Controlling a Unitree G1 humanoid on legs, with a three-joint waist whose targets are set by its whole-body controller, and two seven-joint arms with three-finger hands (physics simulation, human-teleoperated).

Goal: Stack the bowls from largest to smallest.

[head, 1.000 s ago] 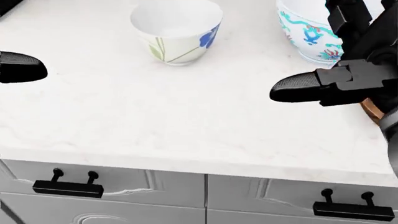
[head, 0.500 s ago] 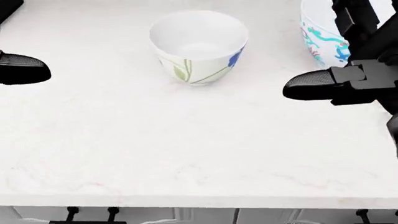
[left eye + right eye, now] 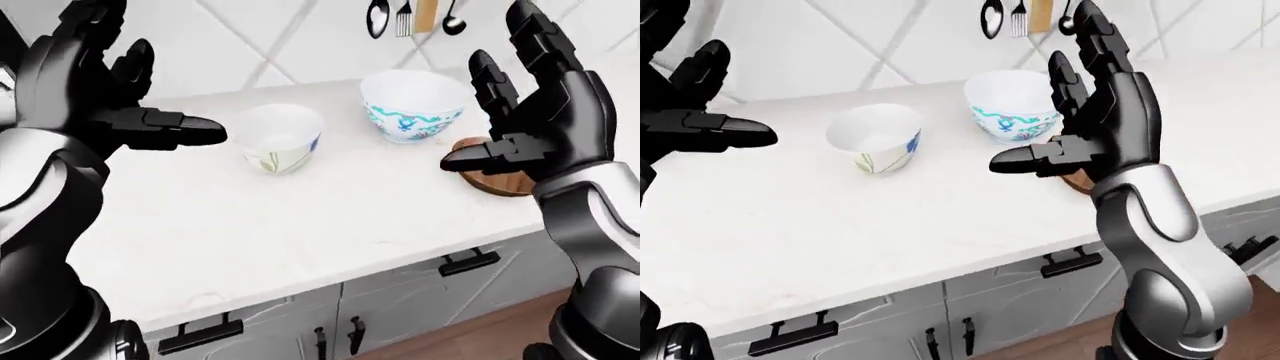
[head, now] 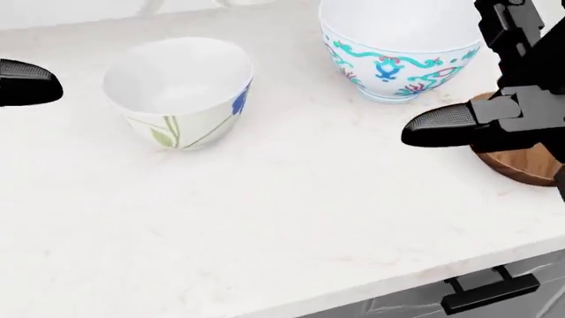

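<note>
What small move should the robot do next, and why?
Probably lower the left hand toward the small bowl. Both hands are open and empty, and this bowl stands apart beside the large bowl, where it must go.

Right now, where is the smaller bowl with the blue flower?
In the left-eye view the smaller bowl stands upright on the white counter, left of the larger teal-patterned bowl and apart from it.
</note>
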